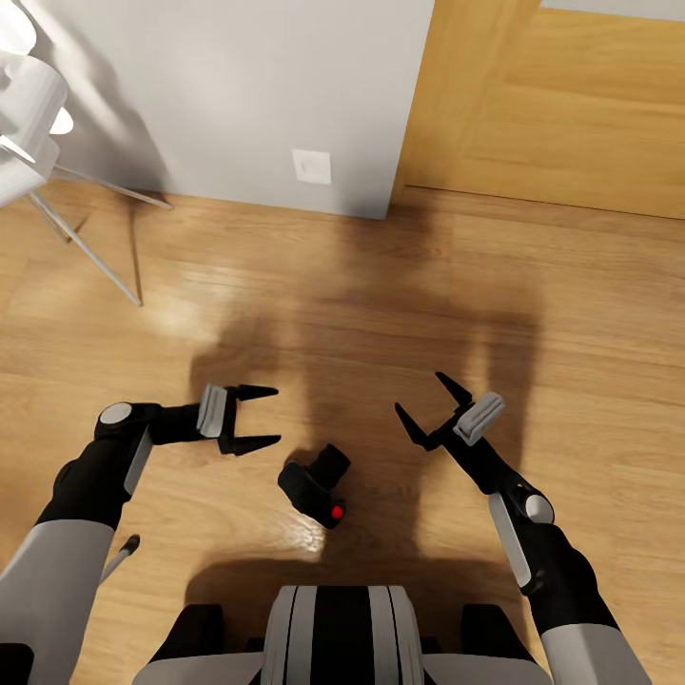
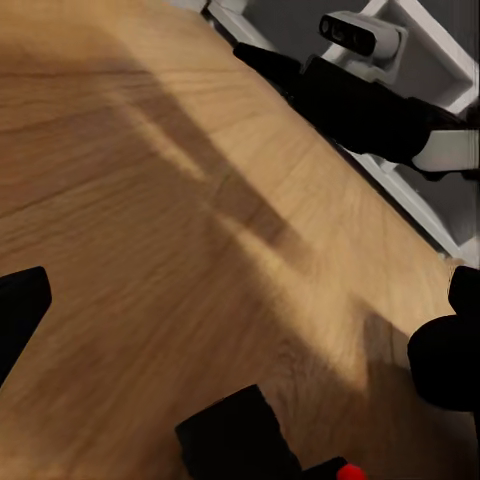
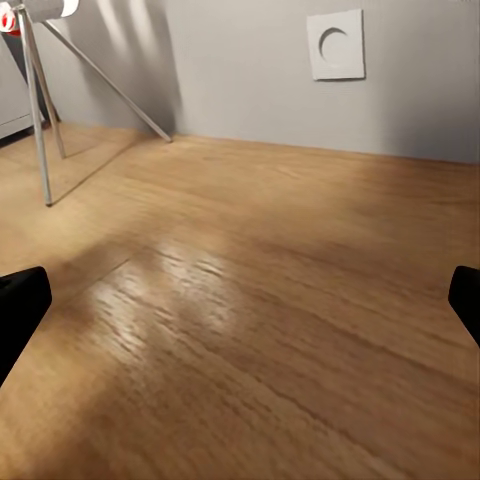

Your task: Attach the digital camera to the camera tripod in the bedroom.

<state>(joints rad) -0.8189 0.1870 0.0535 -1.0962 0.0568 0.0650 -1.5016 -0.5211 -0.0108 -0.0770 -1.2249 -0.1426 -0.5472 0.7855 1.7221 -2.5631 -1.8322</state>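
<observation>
The digital camera lies on the light wood floor just ahead of my base, black, with its red button facing me. My left gripper hovers to its left, open and holding nothing. To the camera's right, my right gripper is open too, fingers pointing toward the wall. In the left wrist view the digital camera sits close below the open fingers, and my right arm shows beyond it. A leg of the camera tripod is in view beside my left forearm.
A white lamp on thin metal legs stands at the far left, its legs also in the right wrist view. A grey wall with a white plate is ahead. A wooden door is at the far right.
</observation>
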